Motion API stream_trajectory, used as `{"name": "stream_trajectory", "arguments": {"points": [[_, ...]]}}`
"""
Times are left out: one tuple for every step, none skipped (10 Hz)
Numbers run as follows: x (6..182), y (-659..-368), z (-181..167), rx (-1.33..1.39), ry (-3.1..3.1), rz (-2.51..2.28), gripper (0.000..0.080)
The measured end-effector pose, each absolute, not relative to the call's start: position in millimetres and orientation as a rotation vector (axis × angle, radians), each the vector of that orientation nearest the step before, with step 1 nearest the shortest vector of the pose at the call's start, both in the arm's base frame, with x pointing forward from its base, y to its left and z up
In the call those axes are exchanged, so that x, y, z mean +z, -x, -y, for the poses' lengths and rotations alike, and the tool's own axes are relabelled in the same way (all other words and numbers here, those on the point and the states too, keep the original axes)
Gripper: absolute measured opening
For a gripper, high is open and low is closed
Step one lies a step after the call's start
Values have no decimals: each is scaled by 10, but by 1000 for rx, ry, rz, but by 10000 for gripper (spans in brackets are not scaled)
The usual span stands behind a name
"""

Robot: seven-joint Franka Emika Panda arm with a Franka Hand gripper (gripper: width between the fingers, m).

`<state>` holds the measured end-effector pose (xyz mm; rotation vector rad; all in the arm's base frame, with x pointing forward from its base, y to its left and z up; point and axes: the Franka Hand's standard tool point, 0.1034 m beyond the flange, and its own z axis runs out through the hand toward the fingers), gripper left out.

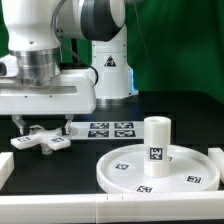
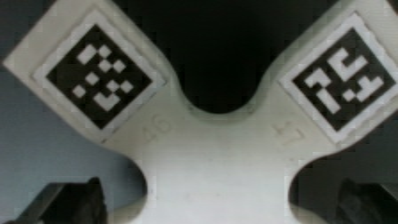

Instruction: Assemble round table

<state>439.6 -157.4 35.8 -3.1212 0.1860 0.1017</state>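
Exterior view | black table (image 1: 90,152), green backdrop (image 1: 180,50), white rail (image 1: 60,212) along near edge | marker board (image 1: 112,128) far centre | cross-shaped foot (image 1: 38,143) lies at the exterior view's left | gripper (image 1: 42,128) straddles it, jaws wide, gripping nothing | leg (image 1: 156,140) upright on round disc (image 1: 115,178), near right

cross-shaped foot (image 2: 199,165): arms cut off by edges | end effector (image 2: 210,205): mostly cropped

A green backdrop (image 1: 175,40) is seen behind the black worktop (image 1: 185,122), which is edged by a white rail (image 1: 50,209); everything is evenly lit.
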Motion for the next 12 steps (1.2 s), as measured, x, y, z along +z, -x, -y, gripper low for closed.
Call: {"name": "stream_trajectory", "arguments": {"points": [[350, -4392, 1573, 104, 3121, -186, 649], [335, -4382, 1574, 109, 3121, -181, 649], [323, -4374, 1573, 113, 3121, -180, 649], [319, -4372, 1573, 114, 3121, -179, 649], [309, -4365, 1574, 118, 3121, -177, 649], [293, -4354, 1573, 123, 3121, -177, 649], [280, -4346, 1572, 128, 3121, -176, 649], [265, -4336, 1571, 133, 3120, -175, 649], [250, -4327, 1572, 137, 3121, -171, 649], [238, -4320, 1571, 141, 3120, -168, 649], [237, -4321, 1572, 141, 3121, -167, 525], [241, -4329, 1574, 139, 3121, -166, 446]]}}
